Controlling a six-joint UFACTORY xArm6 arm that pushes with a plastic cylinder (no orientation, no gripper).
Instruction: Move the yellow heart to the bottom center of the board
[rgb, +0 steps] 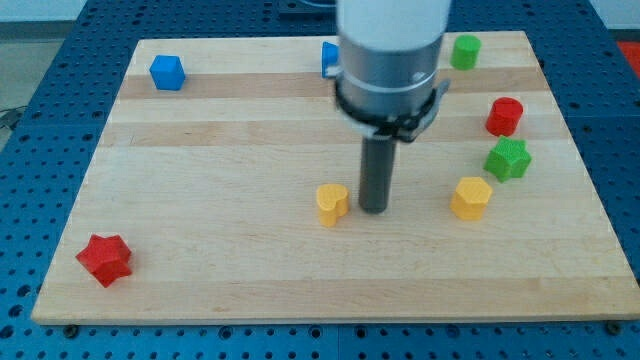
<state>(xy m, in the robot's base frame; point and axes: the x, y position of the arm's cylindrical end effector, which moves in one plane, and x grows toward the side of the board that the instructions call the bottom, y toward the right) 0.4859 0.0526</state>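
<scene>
Wood grain runs in pale strips across the board, where a red star lies lower left and a blue cube upper left. The yellow heart, small, matte and lobed, sits near centre, just left of my tip, a plain dark rod with no claw. A yellow hexagonal block and a green star lie at the right.

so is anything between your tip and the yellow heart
Nothing: in the camera view only a sliver of bare board separates my tip from the yellow heart on its left.
</scene>
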